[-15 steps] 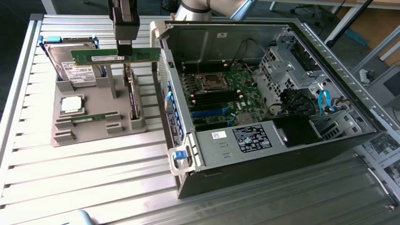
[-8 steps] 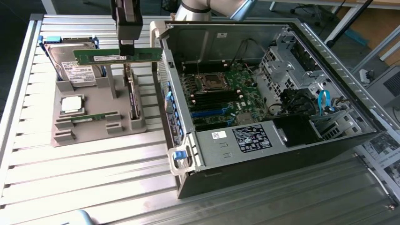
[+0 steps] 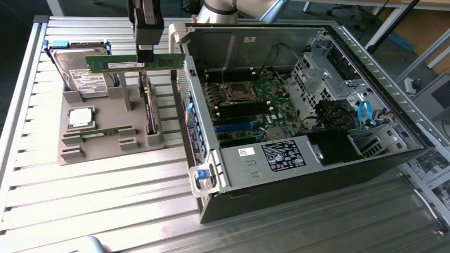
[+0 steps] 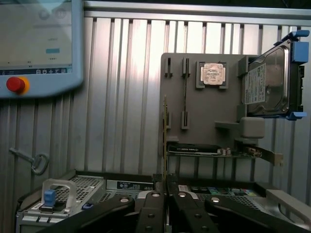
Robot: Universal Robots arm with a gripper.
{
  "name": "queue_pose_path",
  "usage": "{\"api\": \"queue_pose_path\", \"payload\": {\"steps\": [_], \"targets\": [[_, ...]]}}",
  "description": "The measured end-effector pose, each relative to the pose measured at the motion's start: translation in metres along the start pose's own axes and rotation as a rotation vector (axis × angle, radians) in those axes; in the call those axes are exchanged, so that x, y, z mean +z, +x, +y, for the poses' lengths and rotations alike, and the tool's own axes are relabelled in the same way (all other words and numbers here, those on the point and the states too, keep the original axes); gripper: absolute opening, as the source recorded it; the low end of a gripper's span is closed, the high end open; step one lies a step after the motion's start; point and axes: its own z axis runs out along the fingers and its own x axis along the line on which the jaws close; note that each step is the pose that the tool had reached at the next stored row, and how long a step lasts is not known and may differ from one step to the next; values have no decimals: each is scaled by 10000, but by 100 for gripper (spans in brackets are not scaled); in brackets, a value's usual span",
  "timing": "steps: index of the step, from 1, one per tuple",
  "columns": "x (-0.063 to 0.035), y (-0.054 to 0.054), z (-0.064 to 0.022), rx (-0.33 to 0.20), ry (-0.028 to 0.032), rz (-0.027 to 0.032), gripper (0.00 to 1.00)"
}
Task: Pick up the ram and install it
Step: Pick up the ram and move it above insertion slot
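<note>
The open computer case (image 3: 295, 195) lay on its side, motherboard (image 3: 256, 105) exposed, with the grey parts tray (image 3: 98, 142) just beside it on the exterior view's left. The ram (image 3: 113, 63) hung level above that tray, clamped by its upper edge in the gripper (image 3: 145, 52), one end near the case's raised wall (image 3: 188, 79). Good practice called for carrying the stick level and square, clear of that wall edge; room stood open above the board, less so near the drive cage (image 3: 316, 68).
</note>
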Motion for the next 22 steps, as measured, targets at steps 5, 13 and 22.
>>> {"api": "queue_pose_path", "payload": {"steps": [5, 13, 22], "targets": [[-2, 1, -22, 0, -11, 0, 13], [-3, 3, -51, -1, -22, -1, 13], [-6, 6, -106, -2, -50, 1, 13]]}}
